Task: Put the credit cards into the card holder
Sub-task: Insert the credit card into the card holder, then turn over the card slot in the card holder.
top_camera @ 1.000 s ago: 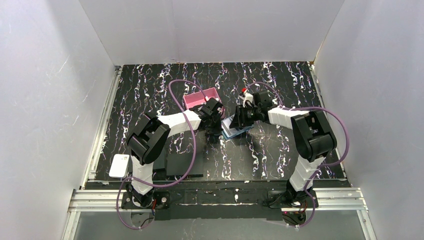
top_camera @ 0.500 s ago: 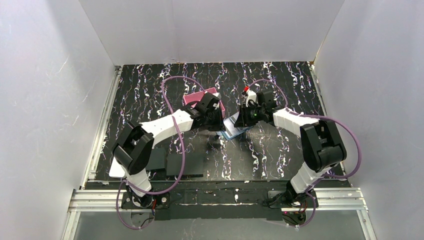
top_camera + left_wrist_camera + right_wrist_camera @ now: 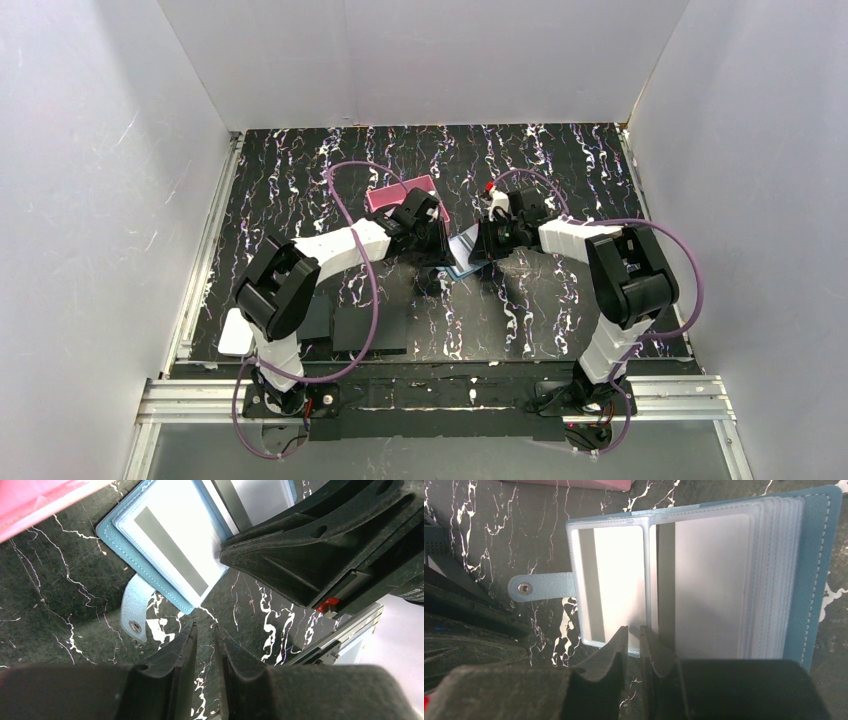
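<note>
Two robot arms meet over an open blue hinged case (image 3: 820, 555) near the middle of the tabletop (image 3: 570, 160).
The left pincer (image 3: 205, 630) and the right pincer (image 3: 634, 632) each have their fingers drawn together, gripping nothing. The right one's tips sit at the clear sleeves, probably to pin the case open. A striped credit card (image 3: 170, 545) lies sleeved inside. The pink box sits just beyond, toward the far edge.

Lab test cell: white enclosure walls (image 3: 430, 60), aluminium frame rails (image 3: 680, 395).

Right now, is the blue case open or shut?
Open. The blue case lies spread flat with its clear sleeves facing up, and its snap strap sticks out to the side, unfastened.
</note>
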